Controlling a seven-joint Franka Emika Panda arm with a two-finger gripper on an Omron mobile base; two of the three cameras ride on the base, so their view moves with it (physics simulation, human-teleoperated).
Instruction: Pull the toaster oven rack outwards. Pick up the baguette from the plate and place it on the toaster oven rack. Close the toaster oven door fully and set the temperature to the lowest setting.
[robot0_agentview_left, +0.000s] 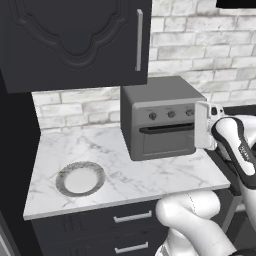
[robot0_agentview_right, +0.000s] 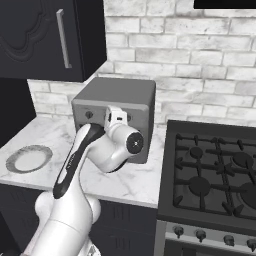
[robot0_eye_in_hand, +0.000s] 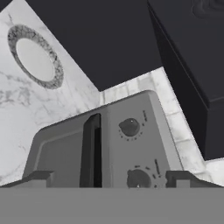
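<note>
Fingertips (robot0_eye_in_hand: 37, 178) just poking up at the bottom of the hand view, set wide apart, pinching nothing. Hand (robot0_eye_in_hand: 109, 181) spread open, hovering right in front of the toaster oven (robot0_agentview_left: 160, 117), close to the knobs (robot0_eye_in_hand: 130, 127). Can't make out the fingers from either base view: hidden behind the white wrist block at the oven's right front corner. Oven door (robot0_agentview_left: 167, 141) shut flat against the front, dark handle bar (robot0_eye_in_hand: 89, 148) across it, so the rack is out of sight behind it. Three knobs from the left base view, two in the hand view, the lower one cut off by the frame edge. Tick marks around the knobs, too blurred to read; no brand or writing legible anywhere. Plate (robot0_agentview_left: 80, 178) well apart on the marble table (robot0_agentview_left: 150, 175), white centre showing, no baguette to be seen on it. Dark cabinet (robot0_agentview_left: 75, 40) overhead, cropped at the top. Stove (robot0_agentview_right: 215, 175) just beside the table, right edge cut off.
</note>
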